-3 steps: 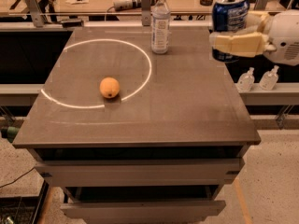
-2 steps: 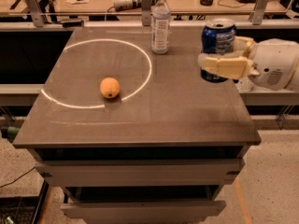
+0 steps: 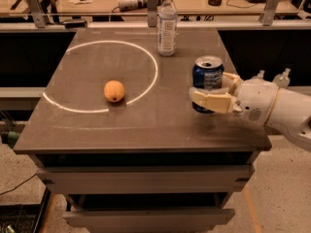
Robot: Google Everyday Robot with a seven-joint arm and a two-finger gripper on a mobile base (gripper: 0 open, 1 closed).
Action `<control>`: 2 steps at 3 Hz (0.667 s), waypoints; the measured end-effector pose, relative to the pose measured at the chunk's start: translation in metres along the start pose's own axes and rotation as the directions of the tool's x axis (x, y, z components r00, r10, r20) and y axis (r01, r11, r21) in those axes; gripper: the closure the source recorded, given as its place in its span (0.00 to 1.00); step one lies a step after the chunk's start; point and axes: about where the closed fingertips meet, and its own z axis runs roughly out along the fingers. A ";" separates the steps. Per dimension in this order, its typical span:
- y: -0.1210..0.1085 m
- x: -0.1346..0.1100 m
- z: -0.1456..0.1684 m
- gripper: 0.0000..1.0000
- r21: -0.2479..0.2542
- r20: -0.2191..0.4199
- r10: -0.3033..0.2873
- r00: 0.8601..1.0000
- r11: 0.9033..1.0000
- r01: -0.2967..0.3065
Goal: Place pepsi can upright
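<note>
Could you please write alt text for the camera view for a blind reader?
The robot's tool grips the pepsi can upright at the right side of a dark table. An orange lies inside a white circle; a water bottle stands at the back.

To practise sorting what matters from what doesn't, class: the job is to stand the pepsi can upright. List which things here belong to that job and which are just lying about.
Job:
- blue aluminium pepsi can, upright
- white two-finger gripper, shut around it over the right side of the dark grey table

Lying about:
- round orange fruit
- tall clear plastic water bottle
- white ring on the tabletop
</note>
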 end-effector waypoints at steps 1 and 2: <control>-0.012 0.025 0.006 1.00 0.053 0.020 -0.017 1.000 0.998 0.016; -0.019 0.036 0.008 1.00 0.073 0.039 -0.047 0.998 0.996 0.044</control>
